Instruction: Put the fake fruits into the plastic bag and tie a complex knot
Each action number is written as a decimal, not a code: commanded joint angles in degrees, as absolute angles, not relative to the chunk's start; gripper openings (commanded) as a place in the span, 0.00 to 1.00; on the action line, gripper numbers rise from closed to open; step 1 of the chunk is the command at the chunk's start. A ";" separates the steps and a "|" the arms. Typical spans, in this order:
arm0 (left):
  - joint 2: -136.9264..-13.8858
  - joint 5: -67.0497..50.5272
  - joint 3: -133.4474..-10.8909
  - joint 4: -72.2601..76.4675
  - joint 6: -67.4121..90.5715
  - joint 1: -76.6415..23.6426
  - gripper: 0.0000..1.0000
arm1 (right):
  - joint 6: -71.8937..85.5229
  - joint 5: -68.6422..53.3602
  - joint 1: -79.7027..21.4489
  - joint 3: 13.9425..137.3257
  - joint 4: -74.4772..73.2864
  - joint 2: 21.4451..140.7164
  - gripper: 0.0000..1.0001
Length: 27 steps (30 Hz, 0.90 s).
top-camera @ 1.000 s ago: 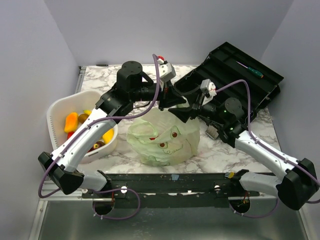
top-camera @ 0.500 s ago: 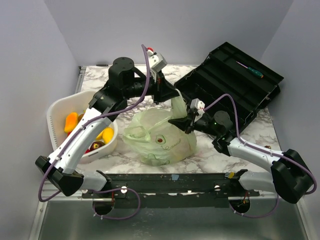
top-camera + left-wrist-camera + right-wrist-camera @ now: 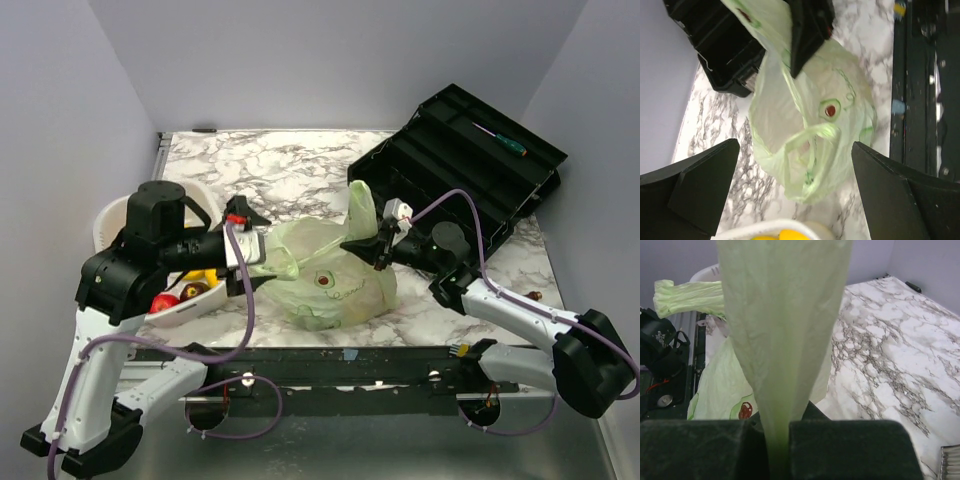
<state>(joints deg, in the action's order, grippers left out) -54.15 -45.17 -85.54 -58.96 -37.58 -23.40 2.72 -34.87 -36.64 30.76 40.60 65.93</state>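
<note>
"How do my grippers stand?"

"Your right gripper (image 3: 780,432) is clamped shut on one handle of the thin, crinkly pale green plastic bag (image 3: 335,285). In its wrist view the handle is a flat strip coming up from between the two dark fingers (image 3: 695,447). From above, that strip stands up off the bag's far right side, its loose end toward the black plastic tool case (image 3: 455,150)."

"And the left?"

"Your left gripper (image 3: 244,238) is spread wide and has hold of nothing. It points at the bag's left side. The bag's other handle loop (image 3: 812,134) lies slack just ahead of the fingers, apart from both."

"Where is the bag?"

"On the white-and-grey marbled tabletop (image 3: 285,165), between the white plastic basket (image 3: 108,222) on your left and the tool case behind on your right. The glossy fake fruits (image 3: 180,295), red, yellow and dark ones, sit in the basket. A screwdriver with a green handle (image 3: 503,142) lies in the case."
</note>
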 commanded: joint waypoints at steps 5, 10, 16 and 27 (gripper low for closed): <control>-55.70 -45.06 -84.39 -79.44 -71.72 -27.92 0.98 | 1.25 -36.96 -36.69 31.05 39.46 66.44 0.01; -58.21 -40.99 -80.61 -71.31 -69.66 -33.65 0.98 | 0.61 -37.79 -36.74 31.04 39.22 66.86 0.01; -62.99 -37.94 -75.26 -62.84 -66.49 -36.84 0.99 | 0.59 -38.78 -36.73 31.74 38.26 66.75 0.01; -61.54 -38.29 -74.02 -56.38 -57.07 -34.87 0.07 | -0.25 -35.47 -36.74 32.25 34.49 63.54 0.01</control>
